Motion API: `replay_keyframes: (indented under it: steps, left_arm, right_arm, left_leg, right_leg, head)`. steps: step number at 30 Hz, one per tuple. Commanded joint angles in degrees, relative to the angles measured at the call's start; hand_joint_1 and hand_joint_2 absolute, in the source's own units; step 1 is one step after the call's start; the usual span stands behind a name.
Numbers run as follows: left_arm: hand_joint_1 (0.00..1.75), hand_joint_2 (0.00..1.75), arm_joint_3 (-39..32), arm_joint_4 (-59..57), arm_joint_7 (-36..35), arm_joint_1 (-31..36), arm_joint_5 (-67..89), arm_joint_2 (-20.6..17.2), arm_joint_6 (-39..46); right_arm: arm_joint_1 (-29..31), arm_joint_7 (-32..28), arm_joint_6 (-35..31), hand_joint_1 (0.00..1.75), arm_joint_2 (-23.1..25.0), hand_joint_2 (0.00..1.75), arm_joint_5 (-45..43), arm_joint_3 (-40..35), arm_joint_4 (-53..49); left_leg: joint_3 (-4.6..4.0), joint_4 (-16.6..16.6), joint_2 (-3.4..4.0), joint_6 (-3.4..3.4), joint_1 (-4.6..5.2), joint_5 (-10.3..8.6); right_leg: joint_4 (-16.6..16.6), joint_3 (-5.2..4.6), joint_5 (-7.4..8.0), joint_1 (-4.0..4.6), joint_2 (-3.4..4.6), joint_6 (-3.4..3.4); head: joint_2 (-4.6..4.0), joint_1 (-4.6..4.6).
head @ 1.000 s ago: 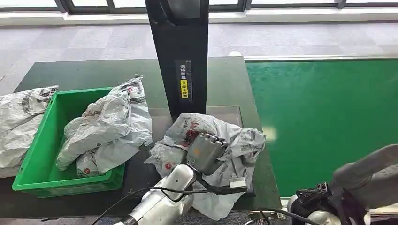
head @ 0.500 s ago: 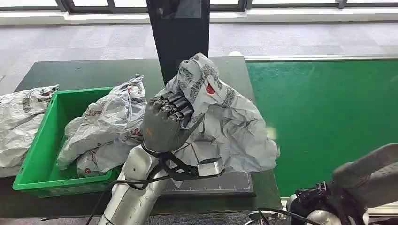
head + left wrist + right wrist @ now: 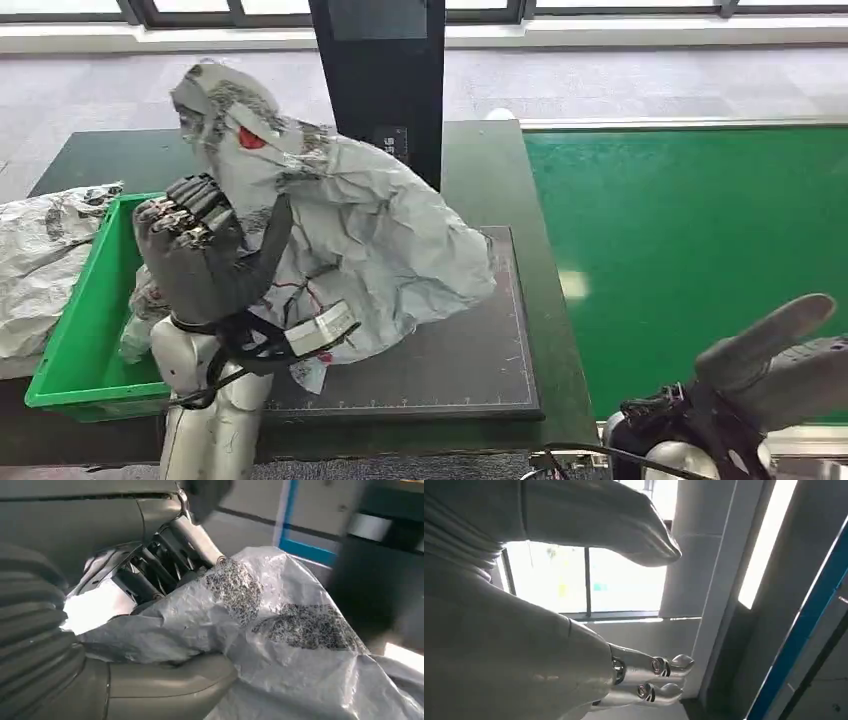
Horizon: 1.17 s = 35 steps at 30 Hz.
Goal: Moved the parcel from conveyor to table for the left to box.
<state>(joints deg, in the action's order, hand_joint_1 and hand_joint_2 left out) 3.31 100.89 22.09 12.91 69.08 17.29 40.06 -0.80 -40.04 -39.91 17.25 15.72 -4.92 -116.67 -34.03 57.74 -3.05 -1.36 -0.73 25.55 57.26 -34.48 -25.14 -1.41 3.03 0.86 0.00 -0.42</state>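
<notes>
My left hand (image 3: pixel 205 255) grips a crumpled grey plastic parcel (image 3: pixel 350 230) and holds it up over the right side of the green bin (image 3: pixel 75 350). In the left wrist view the thumb (image 3: pixel 165 680) and dark fingers (image 3: pixel 165 560) clamp the parcel (image 3: pixel 280 645). The parcel's loose end trails over the dark mat (image 3: pixel 450 370) on the table. My right hand (image 3: pixel 775 365) hovers low at the front right by the green conveyor (image 3: pixel 690 250), empty, with its fingers (image 3: pixel 659 677) spread apart.
A black post (image 3: pixel 385 80) stands behind the mat. The bin holds another grey parcel (image 3: pixel 140 310), mostly hidden. A further grey parcel (image 3: pixel 45 260) lies on the table to the left of the bin.
My left hand has lifted the parcel off the mat and carried it left, from the post to above the bin. My right hand has stayed about where it was.
</notes>
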Motion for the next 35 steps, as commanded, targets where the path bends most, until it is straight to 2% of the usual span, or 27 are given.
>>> replay_keyframes:
  steps: [1, 8, 11, 13, 16, 23, 24, 27, 35]
  left_arm:
    - [1.75, 1.75, -26.92, -1.78, 6.25, 2.67, -8.68, 2.71, -0.06]
    - [1.75, 1.75, -26.92, -1.78, 6.25, 2.67, -8.68, 2.71, -0.06]
    - [1.75, 1.75, -26.92, -1.78, 6.25, 2.67, -8.68, 2.71, -0.06]
    - [1.75, 1.75, -30.40, -2.43, 4.37, 3.17, -8.71, 2.71, -0.06]
    - [1.75, 1.75, -36.49, -7.14, 6.36, 4.66, -10.43, 2.71, -0.06]
    - [1.75, 1.75, -43.16, -14.01, 3.42, 5.98, -7.89, 2.71, -0.06]
    - [0.00, 1.75, -43.31, -14.20, 3.07, 6.17, -7.51, 2.71, -0.06]
    - [0.00, 1.75, -43.32, -14.67, 3.51, 6.38, -7.52, 2.71, -0.06]
    - [0.00, 1.75, -42.27, -14.66, 1.52, 6.21, -6.61, 2.71, -0.06]
  right_arm:
    - [-1.15, 0.04, -0.09, 0.00, 1.20, 0.00, -0.04, 1.90, 4.05]
    - [-1.15, 0.04, -0.09, 0.00, 1.20, 0.00, -0.04, 1.90, 4.05]
    - [-1.15, 0.04, -0.09, 0.00, 1.20, 0.00, -0.04, 1.90, 4.05]
    - [-1.23, 0.04, -0.09, 0.00, 1.28, 0.00, 0.06, 1.96, 4.07]
    - [-1.60, 0.04, -0.09, 0.00, 1.55, 0.00, 0.34, 1.97, 3.75]
    - [-1.77, 0.04, -0.09, 0.00, 1.80, 0.00, 0.47, 2.12, 3.61]
    - [-1.81, 0.04, -0.09, 0.00, 2.00, 0.00, 0.66, 2.05, 3.62]
    - [-1.60, 0.04, -0.09, 0.00, 2.18, 0.00, 0.68, 2.13, 3.88]
    - [-1.99, 0.04, -0.09, 0.00, 2.24, 0.00, 0.77, 2.26, 3.85]
  left_leg:
    - [0.23, -0.11, 0.36, 0.02, 0.00, 0.02]
    - [0.13, -0.03, 0.09, 0.05, -0.02, 0.01]
    - [0.22, -0.07, 0.21, 0.08, -0.06, 0.03]
    - [0.12, -0.03, 0.07, 0.03, -0.03, 0.01]
    - [0.20, -0.08, 0.18, 0.02, -0.02, 0.02]
    - [0.26, -0.15, 0.21, 0.03, 0.00, -0.01]
    - [0.23, -0.12, 0.17, 0.03, 0.01, 0.00]
    - [0.34, -0.20, 0.26, 0.08, -0.02, 0.00]
    - [0.22, -0.11, 0.15, 0.03, -0.03, 0.02]
  right_leg:
    - [-0.09, 0.16, 0.01, 0.08, -0.09, -0.14]
    - [-0.07, 0.13, -0.03, 0.07, -0.23, -0.08]
    - [-0.15, 0.25, -0.04, 0.13, -0.33, -0.13]
    - [-0.08, 0.13, -0.03, 0.05, -0.22, -0.09]
    - [-0.12, 0.18, -0.01, 0.07, -0.16, -0.11]
    - [-0.15, 0.21, -0.01, 0.08, -0.24, -0.13]
    - [-0.11, 0.18, -0.02, 0.07, -0.20, -0.10]
    - [-0.24, 0.34, -0.02, 0.15, -0.45, -0.17]
    - [-0.14, 0.23, -0.04, 0.09, -0.30, -0.13]
  head:
    - [0.00, 0.00]
    - [0.00, -0.02]
    - [0.00, -0.02]
    - [0.00, -0.02]
    - [0.00, -0.02]
    - [0.00, -0.02]
    - [0.00, 0.00]
    - [0.00, 0.00]
    - [0.00, 0.00]
